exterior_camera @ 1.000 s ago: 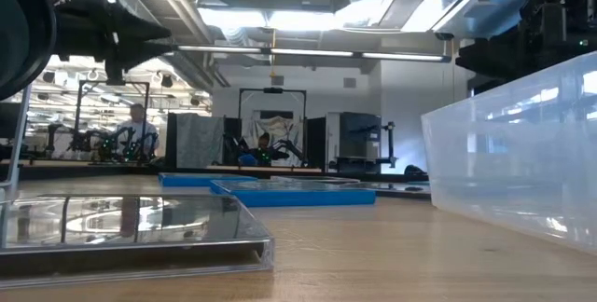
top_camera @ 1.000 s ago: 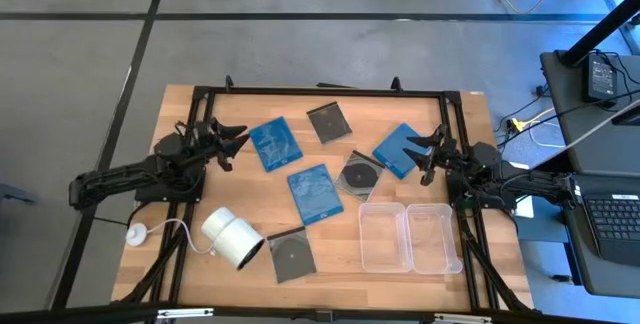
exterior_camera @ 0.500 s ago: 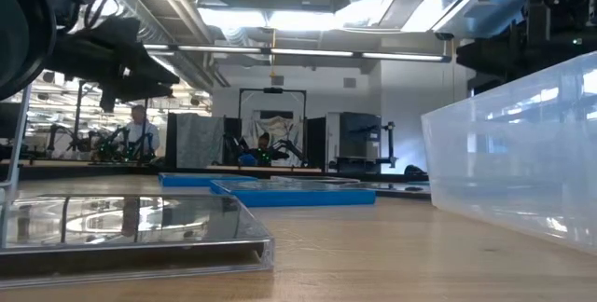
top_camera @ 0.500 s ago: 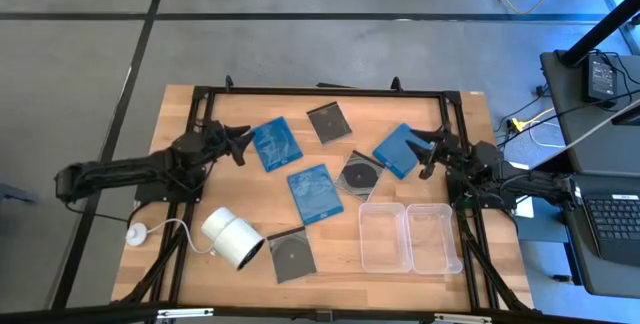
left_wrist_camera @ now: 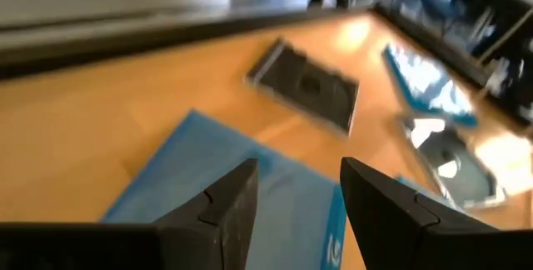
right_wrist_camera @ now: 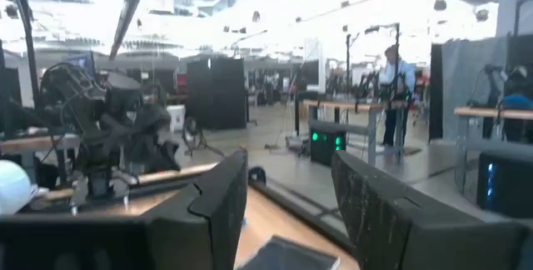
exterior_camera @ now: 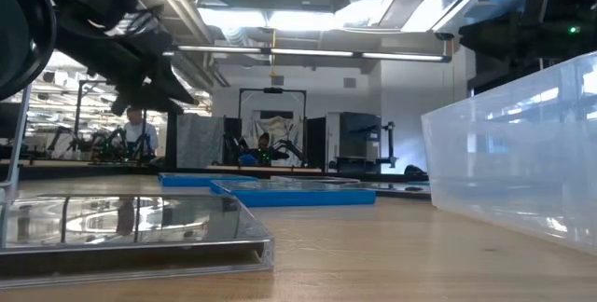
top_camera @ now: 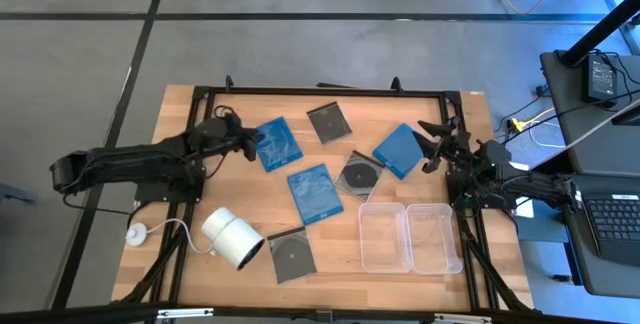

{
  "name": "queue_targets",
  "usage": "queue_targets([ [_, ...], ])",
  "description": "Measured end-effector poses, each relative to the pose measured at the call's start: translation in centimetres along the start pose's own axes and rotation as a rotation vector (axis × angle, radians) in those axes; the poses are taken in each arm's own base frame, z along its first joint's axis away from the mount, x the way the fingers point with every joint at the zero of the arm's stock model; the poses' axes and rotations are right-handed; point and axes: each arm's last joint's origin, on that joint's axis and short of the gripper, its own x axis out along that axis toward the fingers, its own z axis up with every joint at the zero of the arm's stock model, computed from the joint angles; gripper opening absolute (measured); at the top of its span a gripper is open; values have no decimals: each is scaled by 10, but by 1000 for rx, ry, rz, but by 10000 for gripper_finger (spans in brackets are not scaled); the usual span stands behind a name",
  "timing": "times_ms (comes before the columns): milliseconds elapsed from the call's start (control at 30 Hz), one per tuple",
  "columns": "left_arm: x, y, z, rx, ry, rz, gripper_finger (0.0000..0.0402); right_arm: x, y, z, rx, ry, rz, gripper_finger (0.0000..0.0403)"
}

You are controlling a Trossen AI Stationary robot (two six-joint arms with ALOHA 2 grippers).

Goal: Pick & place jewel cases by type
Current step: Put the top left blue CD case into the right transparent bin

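Front of surface (top_camera: 180, 254): grey case (top_camera: 291, 256) beside white cylinder (top_camera: 232, 237); two clear trays (top_camera: 410, 236) to its right.
Middle: blue case (top_camera: 315, 192), grey case (top_camera: 360, 174).
Left hand (top_camera: 250, 145): fingers parted, empty, over blue case (top_camera: 276, 143).
Right hand (top_camera: 432, 144): parted, empty, raised beside blue case (top_camera: 399, 149).
Risk: flat case likely slides rather than lifts.
Room: far edge open.

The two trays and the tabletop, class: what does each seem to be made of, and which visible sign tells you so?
The two clear trays: probably thin rigid plastic with a glossy, see-through finish, since the tabletop shows through their walls and floors. The tabletop: apparently wood or a wood laminate with a smooth, light satin finish, judging by its pale tan colour and faint plank-like lines; solid wood or veneer cannot be told.
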Motion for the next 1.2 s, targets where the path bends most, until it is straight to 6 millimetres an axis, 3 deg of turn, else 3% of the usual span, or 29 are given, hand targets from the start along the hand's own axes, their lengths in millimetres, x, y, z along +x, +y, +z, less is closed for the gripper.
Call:
queue_targets([
  [167, 13, -1, -3, 22, 191, -24, 168, 0, -1, 5, -4, -52, -5, 179],
  [367, 19, -2, -3, 120, 408, 69, 168, 1, 0, 8, -3, -78, -7, 179],
  [667, 19, -7, 5, 155, 530, 86, 168, 22, 6, 22, -60, -46, 26, 179],
  [933, 23, -2, -2, 166, 590, 174, 168, 79, 23, 42, -116, 156, 43, 179],
  [1200, 35, 3, -13, 174, 674, 222, 168, 164, 33, 24, -278, 474, 36, 179],
])
